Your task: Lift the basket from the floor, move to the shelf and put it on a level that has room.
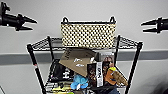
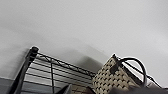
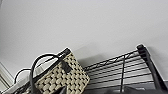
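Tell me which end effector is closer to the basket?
Left, slightly. The left end effector hangs open beside the basket's left end; the right end effector hangs open a bit farther off its right end. Neither touches it.

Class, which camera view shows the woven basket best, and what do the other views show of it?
The head view: the basket appears whole, with both loop handles, standing on the rack's top tier. The left wrist view shows one end of the basket with one handle; the right wrist view shows one end with its handle.
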You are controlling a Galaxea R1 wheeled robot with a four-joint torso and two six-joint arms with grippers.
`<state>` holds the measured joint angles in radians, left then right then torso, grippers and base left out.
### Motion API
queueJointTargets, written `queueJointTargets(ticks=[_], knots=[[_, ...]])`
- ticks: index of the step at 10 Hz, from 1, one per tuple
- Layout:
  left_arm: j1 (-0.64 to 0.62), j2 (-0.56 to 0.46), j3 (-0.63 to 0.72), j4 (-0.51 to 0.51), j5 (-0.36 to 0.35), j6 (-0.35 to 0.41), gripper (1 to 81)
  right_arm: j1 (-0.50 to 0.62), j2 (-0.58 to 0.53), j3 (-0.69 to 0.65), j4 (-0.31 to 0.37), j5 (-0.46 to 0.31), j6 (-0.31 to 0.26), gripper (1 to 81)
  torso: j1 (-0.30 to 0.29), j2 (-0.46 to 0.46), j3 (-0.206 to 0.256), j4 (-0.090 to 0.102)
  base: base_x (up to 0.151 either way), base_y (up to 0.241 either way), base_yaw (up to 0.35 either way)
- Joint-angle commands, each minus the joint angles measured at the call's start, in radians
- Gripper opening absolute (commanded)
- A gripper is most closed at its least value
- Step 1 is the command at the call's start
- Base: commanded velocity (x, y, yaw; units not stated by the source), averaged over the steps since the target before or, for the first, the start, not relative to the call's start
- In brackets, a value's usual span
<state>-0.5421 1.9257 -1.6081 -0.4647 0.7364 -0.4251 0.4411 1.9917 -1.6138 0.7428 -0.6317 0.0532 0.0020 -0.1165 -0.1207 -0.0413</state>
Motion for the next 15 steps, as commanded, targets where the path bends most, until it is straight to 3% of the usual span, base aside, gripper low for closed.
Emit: queueJointTargets(ticks=[1, 5, 10, 15], knots=[[-0.042, -0.086, 0.031, 0.087, 0.046, -0.006, 81.1, 0.067, -0.057, 0.009, -0.060, -0.049, 0.004, 81.1, 0.000, 0.000, 0.000, 0.000, 0.000, 0.000, 0.000], [0.058, -0.201, 0.097, 0.127, 0.044, -0.001, 81.1, -0.087, -0.155, 0.019, -0.140, -0.049, 0.002, 81.1, -0.001, 0.000, 0.000, 0.000, 0.000, 0.000, 0.000], [0.317, -0.327, 0.118, 0.123, 0.026, 0.063, 81.1, -0.328, -0.209, 0.025, -0.148, -0.036, -0.009, 81.1, -0.001, 0.000, 0.001, 0.000, 0.000, 0.000, 0.000], [0.665, -0.320, 0.189, 0.124, -0.193, 0.088, 81.1, -0.592, -0.215, -0.072, -0.145, -0.007, -0.015, 81.1, -0.001, -0.001, 0.001, 0.000, 0.000, 0.000, 0.000]])
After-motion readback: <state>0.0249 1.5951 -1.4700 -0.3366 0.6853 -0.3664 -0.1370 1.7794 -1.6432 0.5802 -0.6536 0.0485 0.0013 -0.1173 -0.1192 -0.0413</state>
